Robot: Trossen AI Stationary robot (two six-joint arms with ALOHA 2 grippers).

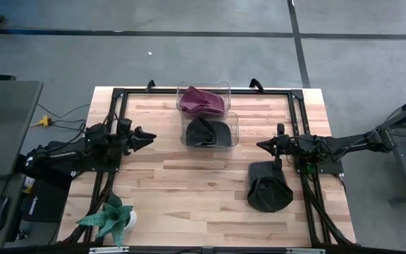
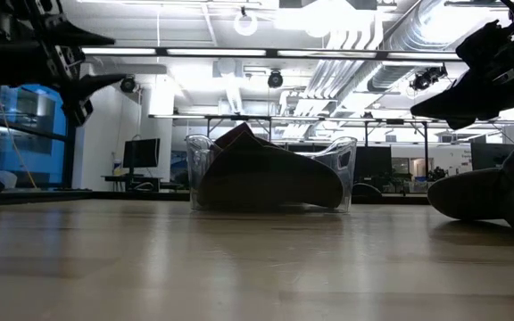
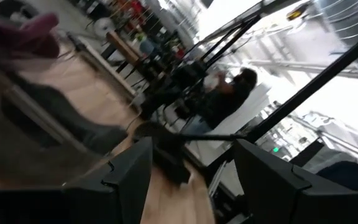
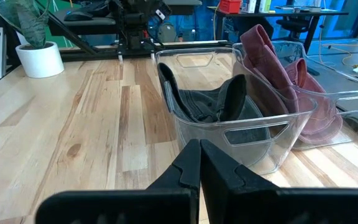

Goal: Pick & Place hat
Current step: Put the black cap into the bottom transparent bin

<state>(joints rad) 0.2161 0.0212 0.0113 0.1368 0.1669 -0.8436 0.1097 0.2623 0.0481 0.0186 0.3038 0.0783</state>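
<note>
High view looks straight down on the whole wooden table [image 1: 189, 176], both arms in frame. Low view sits at tabletop height, close to the wood, facing level across to the near clear bin [image 2: 270, 174] and the room behind. Left wrist view is tilted, looking past its own fingers [image 3: 129, 174] across the table toward the room. Right wrist view faces over the table at both clear bins, the near clear bin [image 4: 229, 118] close. All four views share the near clear bin.
</note>
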